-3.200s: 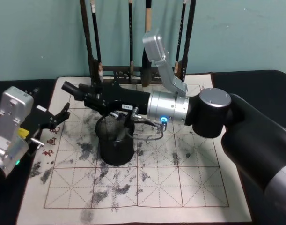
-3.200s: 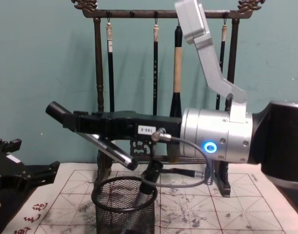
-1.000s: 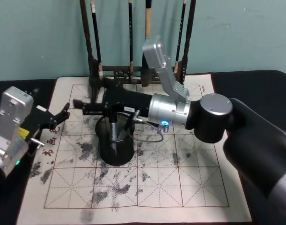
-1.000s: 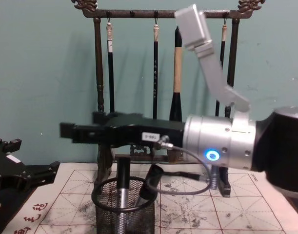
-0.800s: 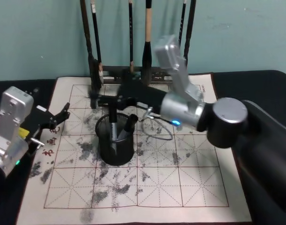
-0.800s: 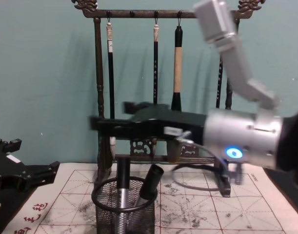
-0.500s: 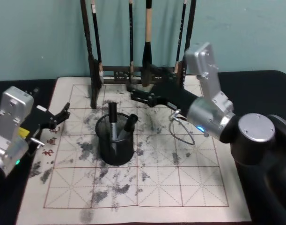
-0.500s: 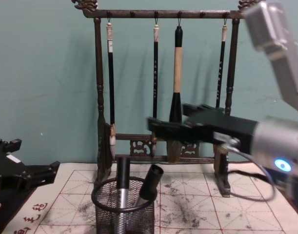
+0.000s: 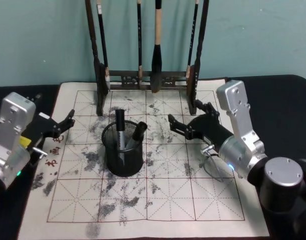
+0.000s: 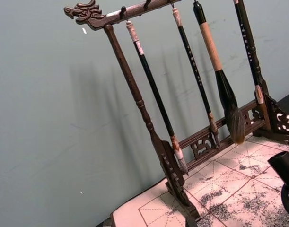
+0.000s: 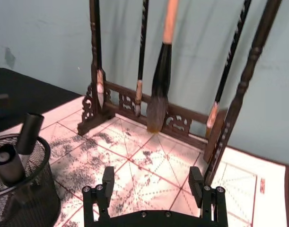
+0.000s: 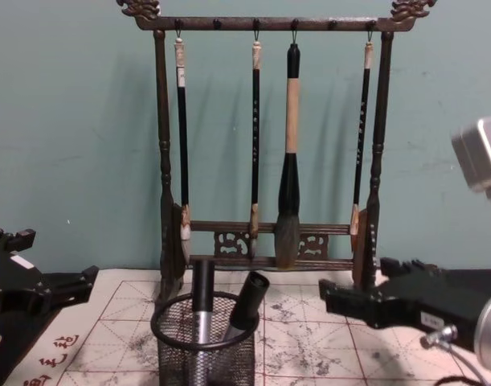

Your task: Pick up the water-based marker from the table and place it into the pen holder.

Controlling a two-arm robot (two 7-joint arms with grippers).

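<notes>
The pen holder [image 9: 124, 150], a round black wire-mesh cup, is seen standing on the ink-stained gridded calligraphy mat [image 9: 193, 200], left of the mat's centre in the head view. Two markers are held inside it. One, the water-based marker [image 12: 202, 310] with a black cap and silvery barrel, is stood nearly upright at the cup's left side; the other marker [image 12: 247, 301], dark, is leaned to the right against the rim. Which of the two is meant by the task cannot be settled with certainty.

The right gripper [image 9: 189, 121] is found to the right of the pen holder, well apart from it, just above the mat and in front of the wooden brush rack [image 12: 161, 161]. Its fingers are spread wide and nothing is held between them, as is confirmed in the right wrist view [image 11: 153, 187].

The left gripper [image 9: 62, 125] is parked at the mat's left edge, its fingers parted and empty.

Four calligraphy brushes [image 12: 288, 161] are hung from the rack's top bar behind the cup.
</notes>
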